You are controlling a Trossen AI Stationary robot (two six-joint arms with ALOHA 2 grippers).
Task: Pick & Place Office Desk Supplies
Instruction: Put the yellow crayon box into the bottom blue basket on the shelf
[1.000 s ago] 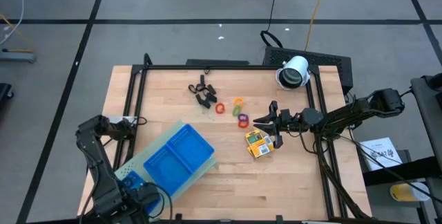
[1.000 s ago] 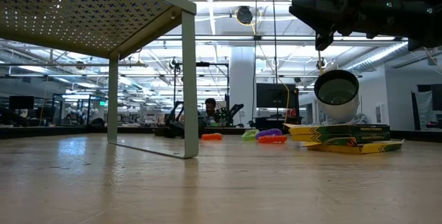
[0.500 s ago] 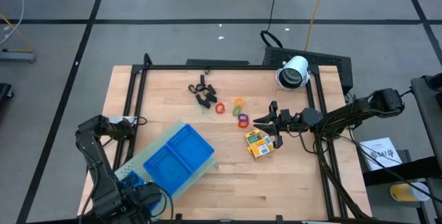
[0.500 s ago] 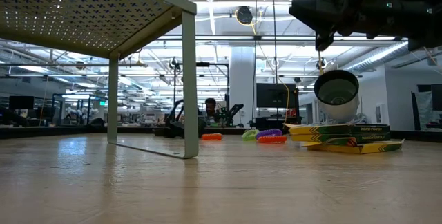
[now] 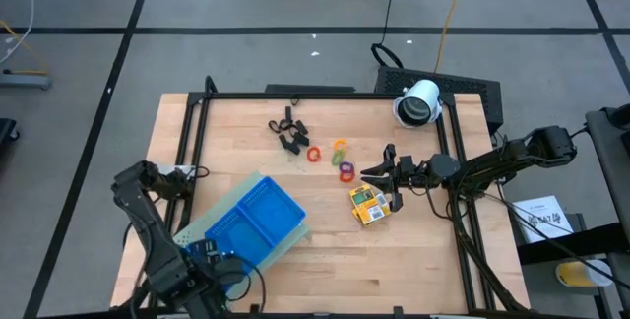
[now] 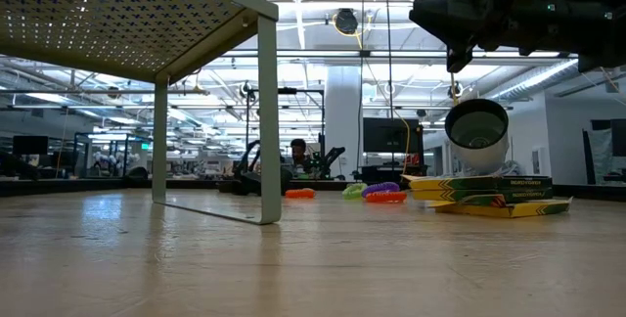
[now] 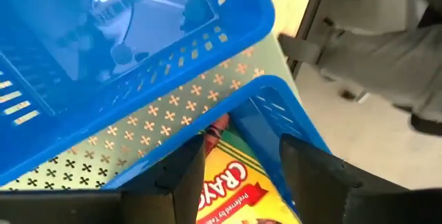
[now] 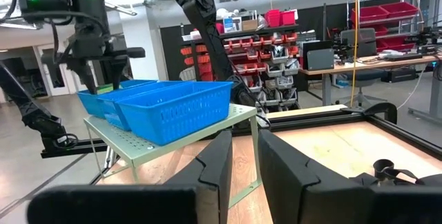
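A blue three-compartment tray (image 5: 254, 223) stands on a raised green perforated stand (image 6: 127, 14) at the near left. My left gripper (image 7: 242, 148) points down into the tray's near end compartment (image 7: 276, 106), closing on a yellow crayon pack (image 7: 231, 179). More yellow packs (image 5: 367, 204) lie stacked on the table right of centre, with coloured rings (image 5: 338, 157) and black clips (image 5: 288, 132) beyond them. My right gripper (image 5: 366, 173) hovers level above those packs, slightly open and holding nothing. My left gripper is closing on the yellow pack's two long sides (image 7: 207, 172) with its two fingers, which come from above and point down. The pack's printed face shows between them, inside the blue compartment's rim. I cannot tell whether the pack rests on the compartment's floor.
A white cylindrical device (image 5: 418, 102) lies at the far right corner. A black frame (image 5: 325, 95) runs along the table's far and side edges. The stand's leg (image 6: 266, 112) stands on the wood. Bare wood lies between the tray and the packs.
My left gripper has shifted a little toward the table's right edge over the tray's near end and has rolled about the line it points along. The tray, the loose supplies and my right arm have stayed where they were.
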